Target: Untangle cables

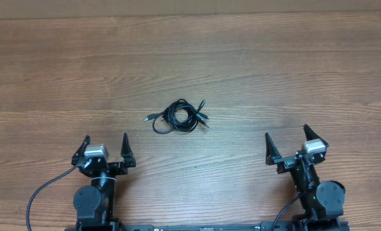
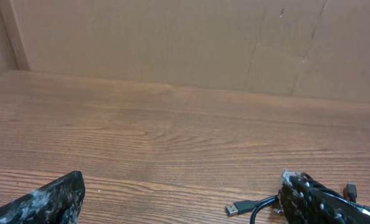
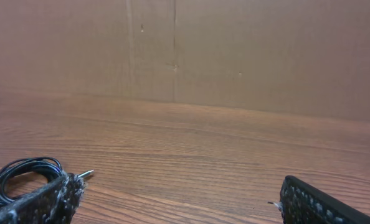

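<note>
Black cables [image 1: 177,117] lie as one small coiled bundle on the wooden table [image 1: 254,58], just left of the overhead frame's centre. A silver USB plug [image 1: 149,117] pokes out to the left, and further plug tips stick out to the right. Left gripper [image 1: 106,136] at lower left and right gripper [image 1: 287,131] at lower right both stand spread wide and hold nothing, well apart from the bundle. Brown cardboard [image 2: 172,43] backs the table's far edge.

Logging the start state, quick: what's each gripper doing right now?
Left gripper: open, holding nothing.
Right gripper: open, holding nothing.
</note>
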